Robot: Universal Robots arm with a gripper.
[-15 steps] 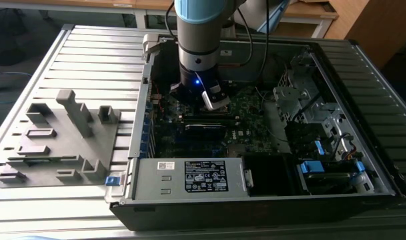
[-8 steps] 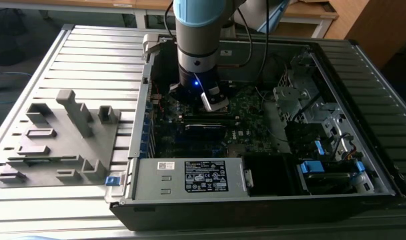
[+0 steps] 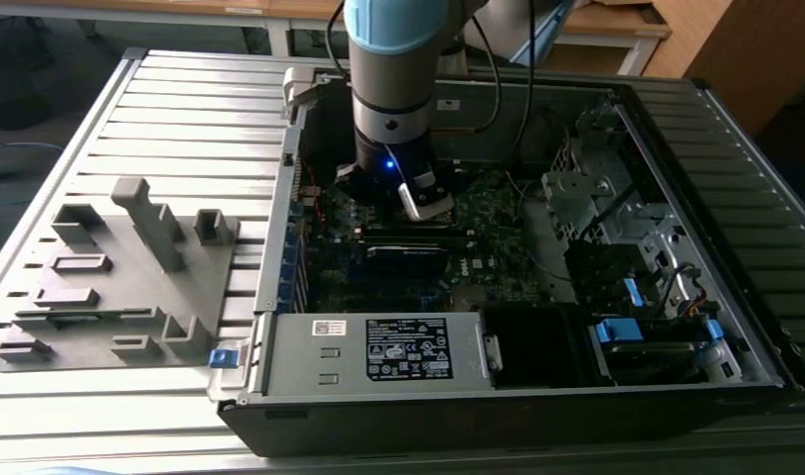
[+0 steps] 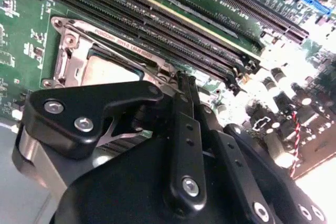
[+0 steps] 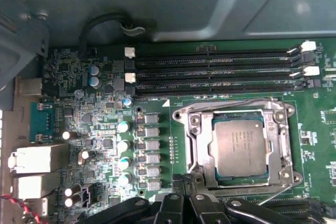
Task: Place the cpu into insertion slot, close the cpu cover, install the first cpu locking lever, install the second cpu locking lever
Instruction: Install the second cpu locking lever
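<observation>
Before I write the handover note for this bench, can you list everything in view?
table: one, grey slatted metal, under everything
computer case: one, black, open-sided, on the table
fixture tray: one, grey, at the exterior view's left of the case
power supply: one, silver, inside the case
motherboard: one, green, inside the case
memory slots: several, black, alongside the socket
cpu: one, silver-grey, seated in the insertion slot
cpu cover: one, silver, lying flat, framing the cpu
arm: one, blue and silver, reaching down into the case
tool: one, black, shut, at the cover's edge
</observation>
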